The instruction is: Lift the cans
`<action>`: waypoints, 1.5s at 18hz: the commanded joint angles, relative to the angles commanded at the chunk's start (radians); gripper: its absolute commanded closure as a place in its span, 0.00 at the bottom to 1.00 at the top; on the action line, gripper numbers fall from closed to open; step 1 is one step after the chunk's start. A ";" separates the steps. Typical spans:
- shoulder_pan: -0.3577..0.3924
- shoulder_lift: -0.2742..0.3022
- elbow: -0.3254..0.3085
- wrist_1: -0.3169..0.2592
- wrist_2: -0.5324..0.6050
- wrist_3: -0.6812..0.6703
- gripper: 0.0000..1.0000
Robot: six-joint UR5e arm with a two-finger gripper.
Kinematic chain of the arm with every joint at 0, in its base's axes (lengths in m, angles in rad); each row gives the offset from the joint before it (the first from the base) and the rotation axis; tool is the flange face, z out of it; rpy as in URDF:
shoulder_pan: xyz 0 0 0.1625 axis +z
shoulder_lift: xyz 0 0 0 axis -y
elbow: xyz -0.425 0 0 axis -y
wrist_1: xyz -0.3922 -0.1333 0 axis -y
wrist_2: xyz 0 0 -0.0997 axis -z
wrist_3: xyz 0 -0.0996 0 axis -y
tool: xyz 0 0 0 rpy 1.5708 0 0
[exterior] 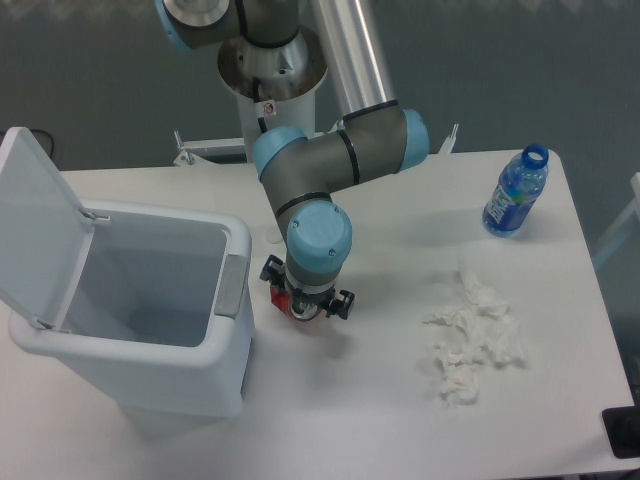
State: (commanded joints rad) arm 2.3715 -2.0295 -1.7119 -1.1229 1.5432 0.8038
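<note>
Beside the open white bin (pixel 235 300), my gripper (pixel 306 309) points straight down over the crushed red can (pixel 284 297) on the table (pixel 350 400), finger spacing hidden beneath my wrist; I judge a firm, centred squeeze before lifting works best.

Hidden and cropped parts

The arm's blue wrist covers most of the gripper (pixel 304 306) and the red can (pixel 283 298) at frame centre; its jaws' hold can't be judged. The arm's base runs off the top edge, and a dark object (pixel 623 433) is cut off at lower right.
</note>
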 joint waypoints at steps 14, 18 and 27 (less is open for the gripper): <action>0.002 -0.003 0.003 0.003 0.000 -0.020 0.18; 0.000 -0.005 0.008 0.002 0.000 -0.026 0.23; 0.000 -0.009 0.014 0.002 0.003 -0.041 0.40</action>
State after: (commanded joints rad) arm 2.3715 -2.0387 -1.6981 -1.1213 1.5463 0.7624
